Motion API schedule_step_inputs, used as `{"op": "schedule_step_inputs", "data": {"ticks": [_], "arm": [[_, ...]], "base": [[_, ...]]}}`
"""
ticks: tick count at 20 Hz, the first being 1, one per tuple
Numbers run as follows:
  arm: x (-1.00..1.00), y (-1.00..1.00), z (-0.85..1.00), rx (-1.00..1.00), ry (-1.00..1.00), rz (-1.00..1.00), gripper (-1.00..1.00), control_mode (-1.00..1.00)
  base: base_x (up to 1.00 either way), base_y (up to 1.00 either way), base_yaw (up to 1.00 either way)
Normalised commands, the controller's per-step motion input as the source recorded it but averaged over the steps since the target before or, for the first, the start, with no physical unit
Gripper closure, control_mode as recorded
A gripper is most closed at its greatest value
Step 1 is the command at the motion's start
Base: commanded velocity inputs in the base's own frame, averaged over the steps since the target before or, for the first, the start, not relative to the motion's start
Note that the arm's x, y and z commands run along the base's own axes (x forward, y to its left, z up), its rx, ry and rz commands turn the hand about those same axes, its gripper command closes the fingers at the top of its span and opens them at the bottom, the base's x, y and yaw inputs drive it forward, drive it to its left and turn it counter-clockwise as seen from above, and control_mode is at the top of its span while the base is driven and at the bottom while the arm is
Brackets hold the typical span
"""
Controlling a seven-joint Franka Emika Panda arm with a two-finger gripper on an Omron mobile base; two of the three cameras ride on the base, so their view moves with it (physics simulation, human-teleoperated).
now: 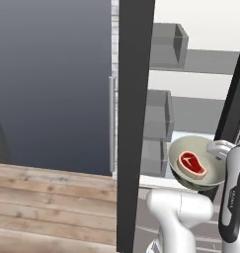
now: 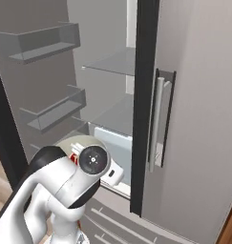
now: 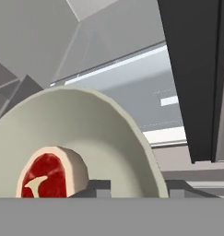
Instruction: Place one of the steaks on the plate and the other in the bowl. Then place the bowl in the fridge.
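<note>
Your gripper point(image 3: 132, 189) sits at the rim of the bowl point(image 3: 109, 133). In the hand view two dark fingertips point(image 3: 98, 186) rise on either side of the bowl's wall, one inside and one outside, with the rim between them. The bowl hangs in the air with nothing under it, so the jaws press the wall and hold it.

The bowl holds the red steak point(image 1: 192, 163), which lies flat on the bowl's floor with its pale fat edge toward the wall. In the left base view the bowl point(image 1: 198, 160) is tilted a little toward the camera and is held up in front of the open fridge point(image 2: 112, 114), close to your arm.

Mind the edges. The dark door edge point(image 1: 135, 123) stands upright just left of the bowl in the left base view, and a second dark edge runs down on the right, so the bowl faces a narrow gap between them. The door bins point(image 2: 50, 112) jut out on the left in the right base view. Behind the bowl the shelves point(image 2: 115, 62) lie bare, with open room deeper in
</note>
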Motion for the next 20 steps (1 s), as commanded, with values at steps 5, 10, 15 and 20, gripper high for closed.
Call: {"op": "schedule_step_inputs", "data": {"ticks": [5,10,15,20], "arm": [[0.00,0.00,0.00,0.00,0.00,0.00,1.00,1.00],[0.00,0.00,0.00,0.00,0.00,0.00,1.00,1.00],[0.00,-0.09,0.00,0.00,-0.01,-0.03,1.00,-1.00],[0.44,-0.05,0.02,0.00,-0.05,-0.09,1.00,-1.00]], "base": [[0.67,-0.52,-0.02],[0.14,-0.89,-0.20],[0.01,-0.37,-0.13],[0.00,0.00,0.00]]}}
